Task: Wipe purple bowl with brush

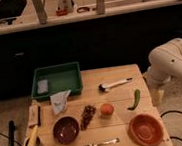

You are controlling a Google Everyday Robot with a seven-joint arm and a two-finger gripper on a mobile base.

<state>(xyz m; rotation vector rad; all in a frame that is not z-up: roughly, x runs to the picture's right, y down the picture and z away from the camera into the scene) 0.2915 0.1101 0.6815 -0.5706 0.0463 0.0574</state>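
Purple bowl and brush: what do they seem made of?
Purple bowl: probably glazed ceramic or hard plastic, smooth dark wall, faint sheen. Brush: likely plastic, smooth white handle, dark bristle head. Claw hangs beside the table's right edge.

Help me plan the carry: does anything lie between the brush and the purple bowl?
Yes: the dark grape bunch lies about on the line from the brush to the purple bowl. The gripper hangs to the brush's right, beyond the green pepper.
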